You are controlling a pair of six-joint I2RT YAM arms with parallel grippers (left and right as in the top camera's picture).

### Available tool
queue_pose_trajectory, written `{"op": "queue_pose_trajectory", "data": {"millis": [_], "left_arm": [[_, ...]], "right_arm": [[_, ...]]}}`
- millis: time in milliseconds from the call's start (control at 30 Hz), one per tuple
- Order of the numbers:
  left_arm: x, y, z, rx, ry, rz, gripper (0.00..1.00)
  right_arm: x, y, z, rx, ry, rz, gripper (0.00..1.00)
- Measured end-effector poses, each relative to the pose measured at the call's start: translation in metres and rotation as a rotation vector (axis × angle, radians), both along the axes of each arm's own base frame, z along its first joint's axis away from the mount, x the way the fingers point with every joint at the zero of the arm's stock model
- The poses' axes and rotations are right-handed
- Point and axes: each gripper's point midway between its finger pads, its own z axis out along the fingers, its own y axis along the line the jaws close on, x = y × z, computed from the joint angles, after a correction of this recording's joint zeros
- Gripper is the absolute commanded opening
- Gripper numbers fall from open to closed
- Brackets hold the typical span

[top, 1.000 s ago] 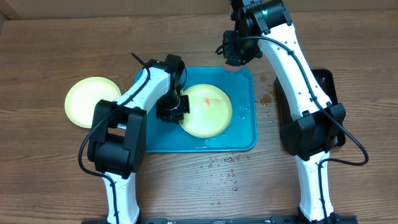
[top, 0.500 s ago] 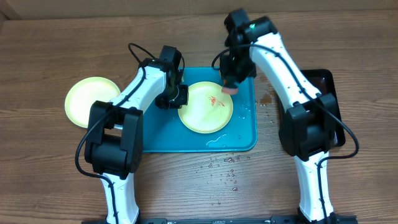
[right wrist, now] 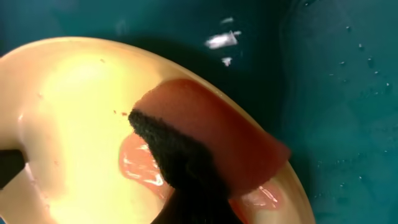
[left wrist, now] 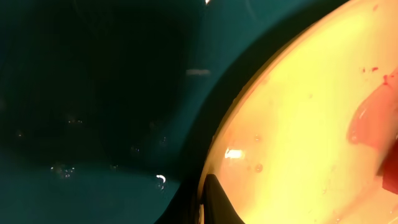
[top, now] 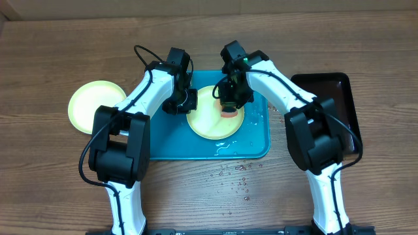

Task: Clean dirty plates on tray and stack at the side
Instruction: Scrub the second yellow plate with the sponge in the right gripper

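1. Overhead view, edges and room
   - The tray (top: 258,140) lies mid-table. The plate (top: 209,127) lies inside it, slightly right of the tray's centre and close to the far rim.
   - Bare, wet tray floor shows to the right of the plate and along the tray's near rim.
   - The second plate (top: 88,104) lies on the table (top: 52,189), left of the tray and apart from it.
   - The black tray (top: 333,85) lies right of the tray. Droplets (top: 238,176) lie on the table off the tray's near rim.
   - The left gripper (top: 186,104) is clamped on the plate's left rim.
   - The right gripper (top: 230,104) is closed on a sponge (top: 228,112), which is pressed onto the plate's right half.

2. Left wrist view
   - One finger (left wrist: 214,199) lies over the plate's rim. Dark tray floor fills the left side of the view.
   - A red smear (left wrist: 370,118) sits at the right edge.

3. Right wrist view
   - The sponge covers the plate's rim on the tray's right side and touches a wet red smear.
   - Tray floor beyond it is open.

4. Changes
   - One second ago the right gripper held the sponge beyond the tray's far rim. Half a second ago it was above the plate's far-right edge. It is now down on the plate.
   - The plate has shifted only slightly toward the far rim.
   - The left gripper keeps its hold.
   - The second plate has not moved.
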Motion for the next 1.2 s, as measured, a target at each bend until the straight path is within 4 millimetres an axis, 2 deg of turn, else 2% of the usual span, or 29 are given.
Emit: {"op": "queue_pose_trajectory", "data": {"millis": [167,333,467,600,667,767,967,1000,1100,1200], "left_arm": [[-0.002,0.002,0.000,-0.011,0.011,-0.005,0.04],[-0.002,0.001,0.001,-0.043,0.018,-0.012,0.04],[-0.002,0.001,0.001,-0.050,0.018,-0.018,0.04],[-0.003,0.000,0.002,-0.054,0.020,-0.027,0.04],[-0.004,0.000,0.001,-0.057,0.025,-0.030,0.04],[-0.005,-0.004,0.002,-0.071,0.026,-0.032,0.04],[-0.005,-0.008,0.002,-0.079,0.024,-0.040,0.04],[-0.005,-0.009,0.002,-0.086,0.024,-0.041,0.04],[-0.006,-0.016,0.003,-0.102,0.022,-0.053,0.04],[-0.006,-0.016,0.003,-0.101,0.025,-0.053,0.04]], "right_arm": [[0.007,0.012,0.001,0.076,-0.028,-0.022,0.04],[0.011,0.042,0.007,0.200,-0.056,0.012,0.04],[-0.013,0.072,0.008,0.221,-0.032,0.079,0.04],[-0.036,0.083,0.004,0.191,0.013,0.118,0.04],[-0.039,0.075,0.003,0.168,0.036,0.105,0.04],[-0.036,0.049,0.002,0.114,0.079,0.053,0.04],[-0.007,-0.038,0.004,-0.070,0.091,-0.109,0.04],[-0.004,-0.047,0.005,-0.075,0.095,-0.128,0.04],[0.001,-0.054,0.006,-0.104,0.072,-0.130,0.04],[0.001,-0.052,0.006,-0.124,0.057,-0.111,0.04]]}}
